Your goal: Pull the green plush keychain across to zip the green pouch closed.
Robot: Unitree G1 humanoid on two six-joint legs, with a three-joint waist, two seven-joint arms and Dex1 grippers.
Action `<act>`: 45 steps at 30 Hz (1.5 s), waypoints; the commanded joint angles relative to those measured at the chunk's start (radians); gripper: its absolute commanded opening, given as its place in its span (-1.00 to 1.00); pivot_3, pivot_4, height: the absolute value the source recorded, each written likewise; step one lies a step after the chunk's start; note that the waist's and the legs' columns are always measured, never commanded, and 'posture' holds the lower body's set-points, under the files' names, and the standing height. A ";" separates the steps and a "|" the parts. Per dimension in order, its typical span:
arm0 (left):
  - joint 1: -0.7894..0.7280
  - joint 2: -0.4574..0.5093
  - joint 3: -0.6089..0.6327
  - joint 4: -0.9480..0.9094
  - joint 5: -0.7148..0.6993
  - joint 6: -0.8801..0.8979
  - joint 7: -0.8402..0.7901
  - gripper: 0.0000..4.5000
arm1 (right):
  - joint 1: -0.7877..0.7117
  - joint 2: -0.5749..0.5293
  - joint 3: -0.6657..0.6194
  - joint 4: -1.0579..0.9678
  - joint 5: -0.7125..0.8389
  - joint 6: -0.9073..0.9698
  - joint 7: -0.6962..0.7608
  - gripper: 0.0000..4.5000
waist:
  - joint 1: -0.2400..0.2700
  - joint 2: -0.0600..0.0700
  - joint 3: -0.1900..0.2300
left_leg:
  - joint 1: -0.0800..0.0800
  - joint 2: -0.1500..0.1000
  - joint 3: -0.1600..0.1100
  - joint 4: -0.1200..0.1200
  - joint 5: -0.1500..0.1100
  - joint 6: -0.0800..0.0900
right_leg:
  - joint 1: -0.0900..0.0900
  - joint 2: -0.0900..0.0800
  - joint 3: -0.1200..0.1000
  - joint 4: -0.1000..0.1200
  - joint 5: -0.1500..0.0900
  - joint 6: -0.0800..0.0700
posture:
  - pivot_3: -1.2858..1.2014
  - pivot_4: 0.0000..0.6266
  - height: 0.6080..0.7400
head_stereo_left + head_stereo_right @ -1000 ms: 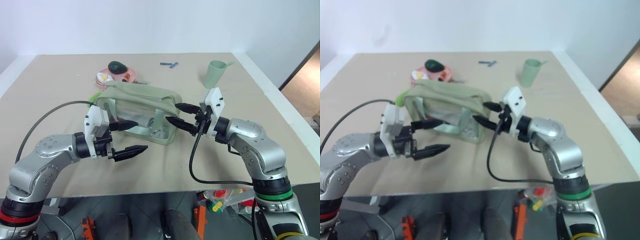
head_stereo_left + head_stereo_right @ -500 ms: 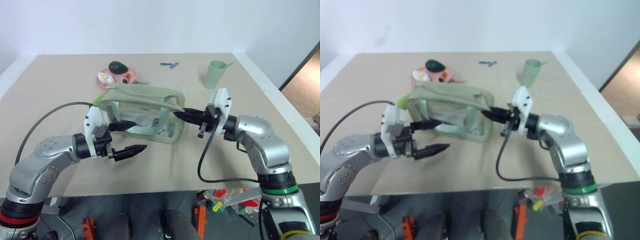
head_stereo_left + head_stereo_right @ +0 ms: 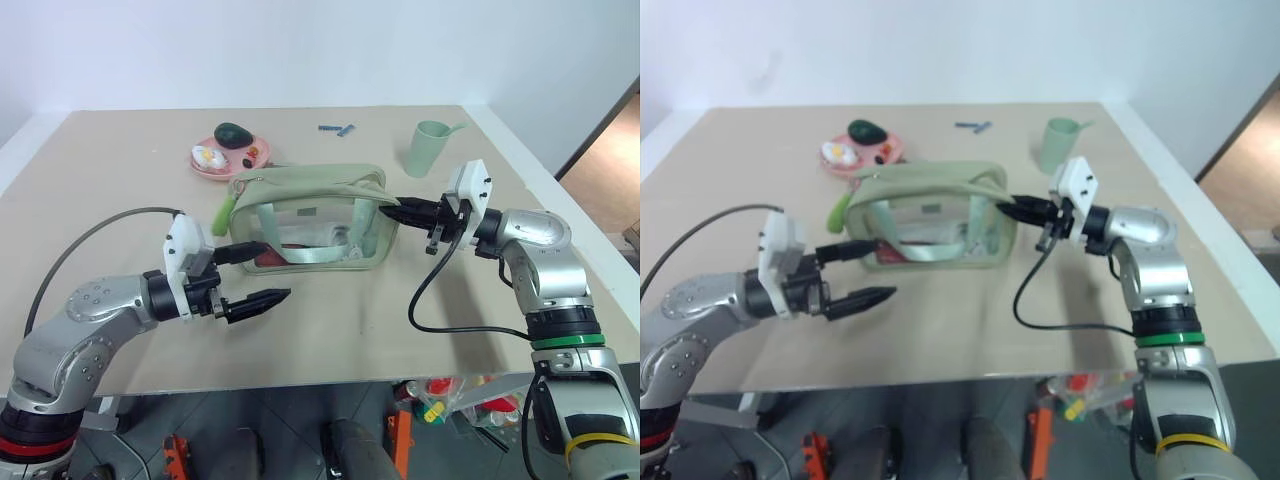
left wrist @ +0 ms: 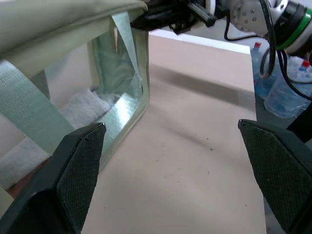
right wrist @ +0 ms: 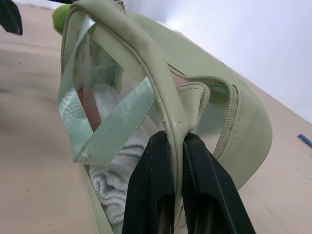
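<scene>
Keychain at the pouch's left end, close above the splayed left gripper; the right one pins the opposite end.

The green pouch [image 3: 310, 222] lies mid-frame, long axis left to right. The green plush keychain [image 3: 226, 209] hangs at its left end, just up-right of the left gripper [image 3: 256, 273], which stands released and empty. The right gripper [image 3: 408, 212] is clenched on the pouch's right-end fabric edge. The zipper pull itself and how far the zip is open are hard to make out.
</scene>
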 commanded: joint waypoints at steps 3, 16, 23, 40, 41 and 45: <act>-0.026 0.015 0.219 0.049 -0.115 0.047 0.118 1.00 | 0.036 0.001 -0.009 -0.098 0.011 0.016 -0.006 -0.92 | -0.002 0.000 0.000 | 0.001 0.002 0.000 0.000 0.000 0.000 | 0.000 0.002 0.000 0.000 0.001 -0.001 | 0.03 -0.52 1.00; -0.020 -0.069 0.136 0.177 0.085 -0.090 0.182 0.89 | 0.040 -0.011 -0.019 -0.158 0.009 0.060 -0.021 -0.94 | -0.002 0.000 0.000 | 0.002 0.003 0.001 0.000 0.000 0.000 | 0.000 0.003 0.001 0.000 0.002 -0.003 | 0.03 -0.52 1.00; -0.049 -0.109 0.113 0.239 0.127 -0.132 0.168 -0.12 | 0.050 -0.020 -0.024 -0.168 0.007 0.060 -0.030 -0.94 | -0.001 0.000 0.000 | 0.001 0.003 0.001 0.000 0.000 0.000 | 0.000 0.003 0.001 0.000 0.002 -0.003 | 0.03 -0.52 1.00; -0.380 -0.037 0.063 0.206 0.046 -0.033 0.091 -0.98 | 0.059 -0.036 -0.021 -0.169 0.003 0.058 -0.025 -0.94 | 0.001 -0.001 0.000 | 0.000 0.002 0.001 0.001 0.000 -0.001 | 0.000 0.002 0.000 0.000 0.003 -0.001 | 0.03 -0.52 1.00; -0.411 -0.049 0.019 0.208 0.064 -0.039 0.070 -0.98 | 0.060 -0.036 -0.020 -0.169 0.002 0.057 -0.025 -0.94 | 0.000 0.000 0.000 | 0.000 0.001 0.001 0.001 0.000 -0.001 | 0.000 0.002 0.001 0.000 0.003 0.000 | 0.03 -0.52 1.00; -0.480 -0.105 -0.100 0.269 0.144 -0.080 0.028 -0.98 | 0.061 -0.036 -0.017 -0.173 0.000 0.057 -0.026 -0.94 | 0.001 -0.001 0.000 | 0.000 0.000 0.001 0.001 0.000 -0.001 | 0.000 0.001 0.002 -0.001 0.003 0.000 | 0.03 -0.52 1.00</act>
